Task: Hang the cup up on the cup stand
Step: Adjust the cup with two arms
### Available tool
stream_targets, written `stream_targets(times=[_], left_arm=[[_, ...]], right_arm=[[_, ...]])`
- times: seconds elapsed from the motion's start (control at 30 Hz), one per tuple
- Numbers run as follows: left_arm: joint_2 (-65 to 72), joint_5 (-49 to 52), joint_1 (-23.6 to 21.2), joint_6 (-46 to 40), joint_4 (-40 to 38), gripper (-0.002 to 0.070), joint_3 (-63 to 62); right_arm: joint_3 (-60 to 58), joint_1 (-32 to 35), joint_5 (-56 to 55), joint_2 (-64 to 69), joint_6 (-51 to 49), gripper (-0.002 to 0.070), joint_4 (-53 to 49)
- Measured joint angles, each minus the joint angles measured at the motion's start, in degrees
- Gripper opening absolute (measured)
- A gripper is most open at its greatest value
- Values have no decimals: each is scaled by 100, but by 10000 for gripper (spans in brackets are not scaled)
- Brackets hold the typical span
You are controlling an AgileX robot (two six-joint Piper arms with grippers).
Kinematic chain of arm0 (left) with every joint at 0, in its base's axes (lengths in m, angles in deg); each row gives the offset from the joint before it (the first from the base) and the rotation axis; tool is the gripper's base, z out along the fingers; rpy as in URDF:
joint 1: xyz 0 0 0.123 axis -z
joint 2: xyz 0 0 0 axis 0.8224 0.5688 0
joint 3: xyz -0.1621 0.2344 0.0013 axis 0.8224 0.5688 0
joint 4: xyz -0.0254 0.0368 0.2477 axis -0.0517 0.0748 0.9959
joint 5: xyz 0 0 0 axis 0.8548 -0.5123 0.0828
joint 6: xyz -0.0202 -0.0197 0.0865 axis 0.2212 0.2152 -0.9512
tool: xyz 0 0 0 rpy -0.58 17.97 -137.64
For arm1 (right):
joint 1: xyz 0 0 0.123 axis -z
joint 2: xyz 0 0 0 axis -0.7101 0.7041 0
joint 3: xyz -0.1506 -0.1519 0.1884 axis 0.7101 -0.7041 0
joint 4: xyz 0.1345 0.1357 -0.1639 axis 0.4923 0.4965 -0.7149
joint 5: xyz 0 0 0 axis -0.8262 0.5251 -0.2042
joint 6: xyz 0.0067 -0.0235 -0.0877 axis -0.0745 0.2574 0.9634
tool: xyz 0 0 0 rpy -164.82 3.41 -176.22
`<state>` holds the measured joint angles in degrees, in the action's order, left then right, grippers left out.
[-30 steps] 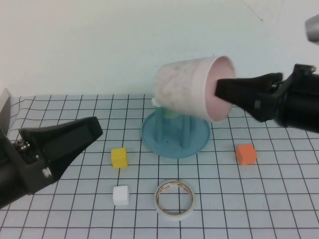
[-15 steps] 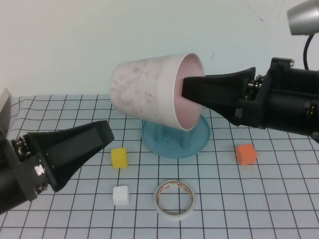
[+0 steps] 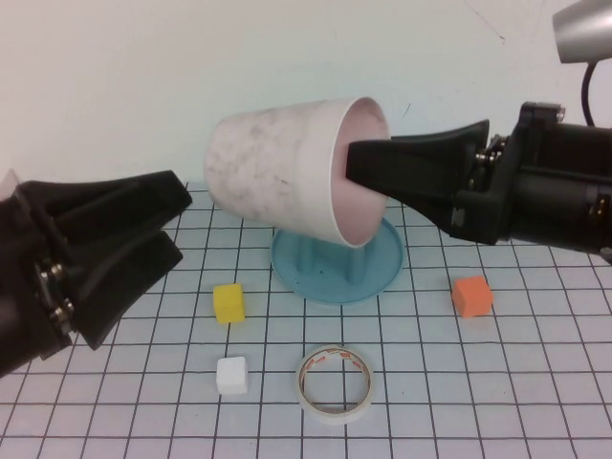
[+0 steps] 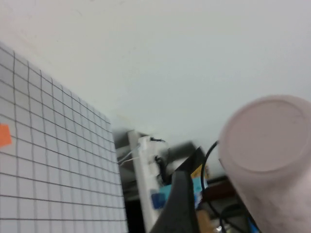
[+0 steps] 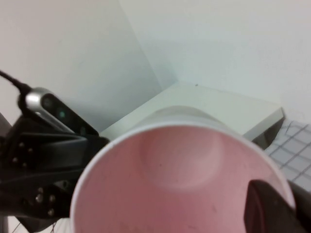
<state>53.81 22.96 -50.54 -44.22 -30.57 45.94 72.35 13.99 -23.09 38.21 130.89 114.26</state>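
The pink cup (image 3: 287, 177) hangs on its side in the air above the blue cup stand (image 3: 337, 263), which sits toward the far middle of the worktop (image 3: 497, 382), and it looks like thin, light, smooth plastic that would flex or slip under a hard squeeze. The right gripper (image 3: 368, 170) holds it, jaws closed on the rim wall with one reaching inside the mouth. The left gripper (image 3: 172, 225), over the near left of the worktop, stands with jaws spread wide and empty, facing the cup's closed bottom; the tapered body near that bottom is probably the firmest hold.

Gridded table (image 3: 535, 382): cup stand (image 3: 337, 266), tape roll (image 3: 334, 382), cubes (yellow (image 3: 229, 302), white (image 3: 232, 374), orange (image 3: 471, 295)).
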Motion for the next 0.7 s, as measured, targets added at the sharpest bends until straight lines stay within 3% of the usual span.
stream_targets(times=[0.2, 0.53, 0.7], left_arm=[[87, -195, 0, 738, 0, 558, -110], [249, -201, 0, 1188, -8, 558, -613], [269, -362, 0, 1362, -3, 558, -619]], right_arm=[[182, 0, 0, 82, 512, 16, 2], [686, 0, 368, 744, 1453, 16, 2], [1084, -144, 356, 1030, 2395, 16, 13]])
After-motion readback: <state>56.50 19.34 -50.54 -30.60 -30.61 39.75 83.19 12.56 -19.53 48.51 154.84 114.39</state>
